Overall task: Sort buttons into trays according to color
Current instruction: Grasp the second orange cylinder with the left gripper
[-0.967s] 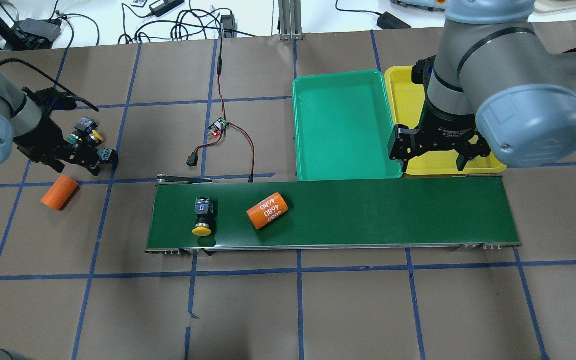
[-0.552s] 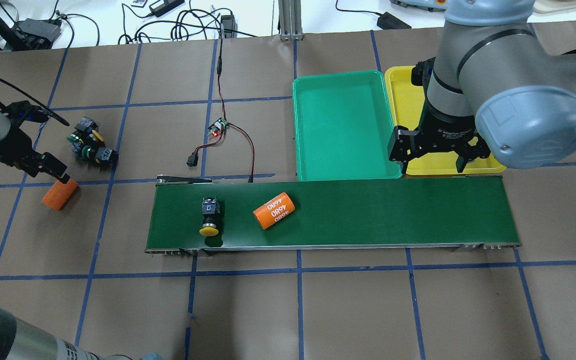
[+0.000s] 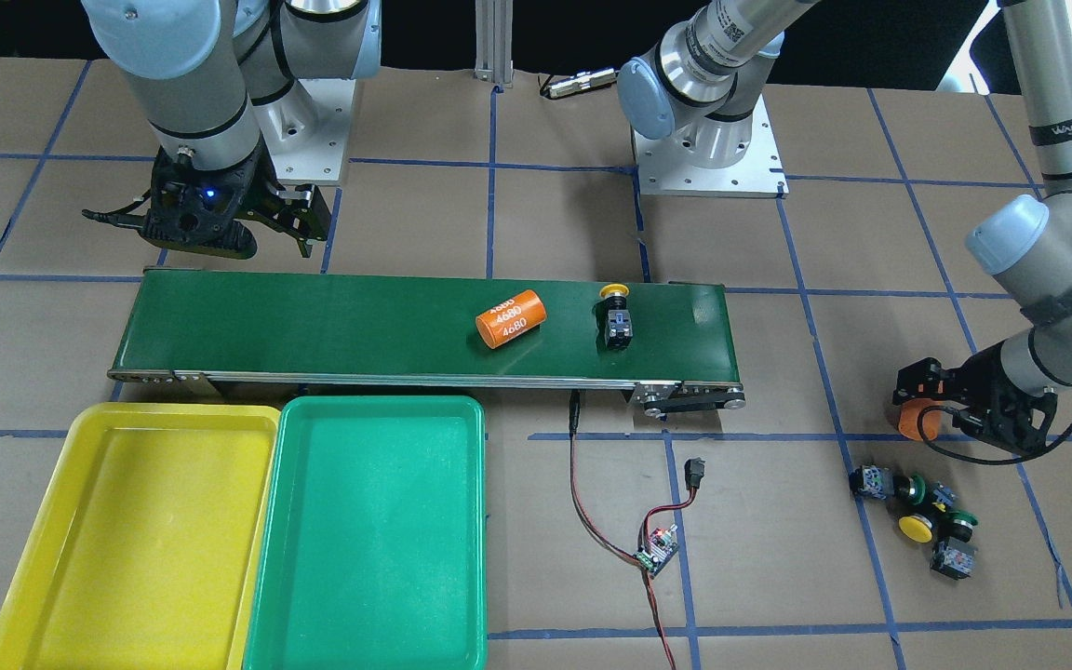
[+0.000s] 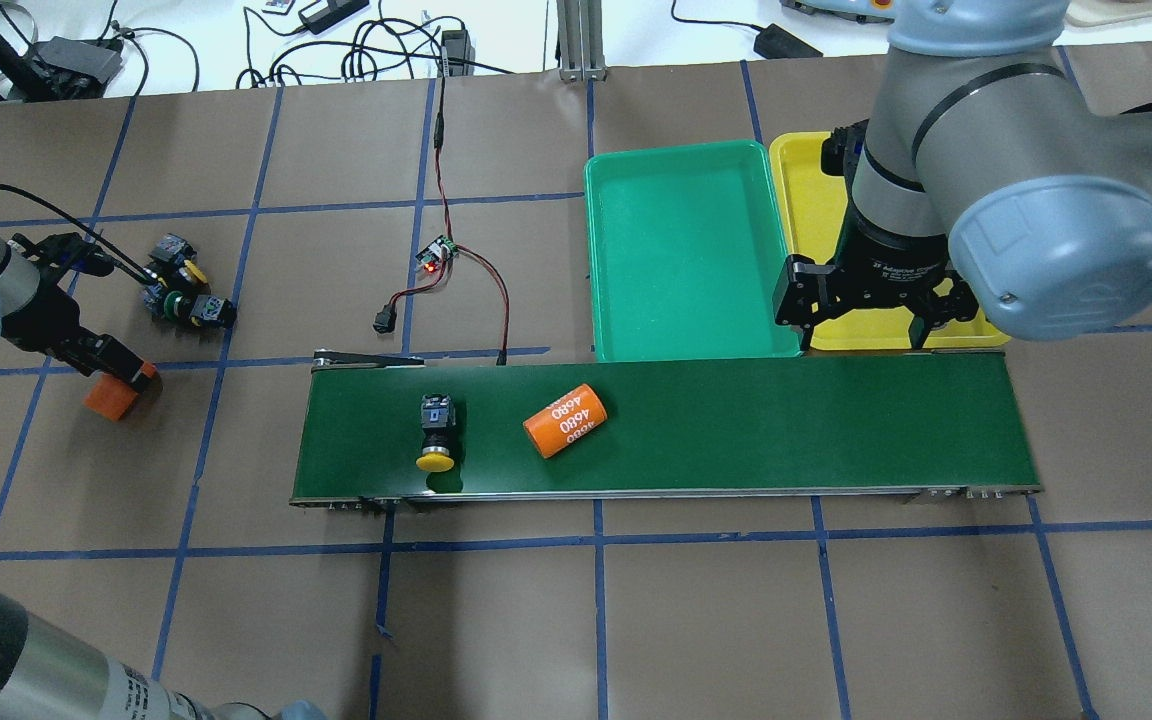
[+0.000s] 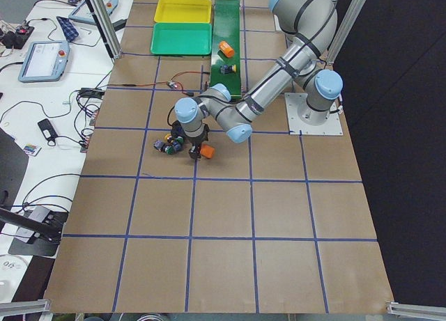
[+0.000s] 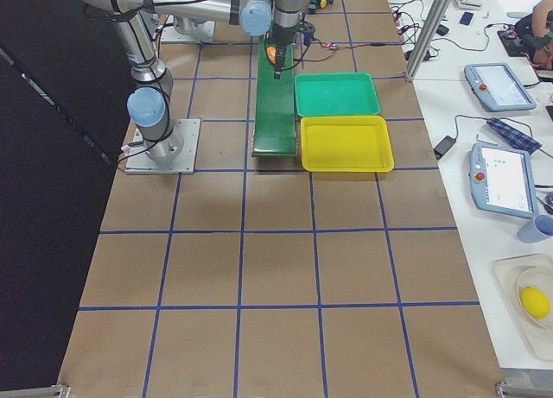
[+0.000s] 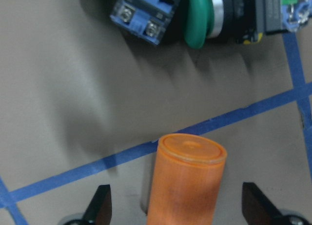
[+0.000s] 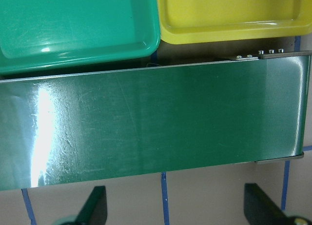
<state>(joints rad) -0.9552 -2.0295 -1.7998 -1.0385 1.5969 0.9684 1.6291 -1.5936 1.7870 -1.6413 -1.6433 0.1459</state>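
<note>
One yellow-capped button (image 4: 435, 432) (image 3: 617, 316) lies on its side on the dark green conveyor belt (image 4: 786, 420). A cluster of buttons (image 4: 181, 290) (image 3: 917, 516), green and yellow caps, sits on the table at the left; a green cap (image 7: 197, 17) shows in the left wrist view. My left gripper (image 4: 108, 368) (image 7: 180, 210) is open, its fingers on either side of an orange cylinder (image 4: 108, 395) (image 7: 187, 181). My right gripper (image 4: 866, 330) (image 8: 180, 210) hangs open above the belt's right end. The green tray (image 4: 686, 250) and yellow tray (image 4: 811, 200) are empty.
A second orange cylinder marked 4680 (image 4: 564, 420) (image 3: 511, 318) lies on the belt right of the yellow button. A small circuit board with red-black wires (image 4: 436, 255) lies behind the belt. Blue tape lines grid the brown table.
My left gripper left the button cluster and moved down-left over the orange cylinder on the table. The yellow button and the 4680 cylinder rode the belt slightly rightward. The right arm barely moved.
</note>
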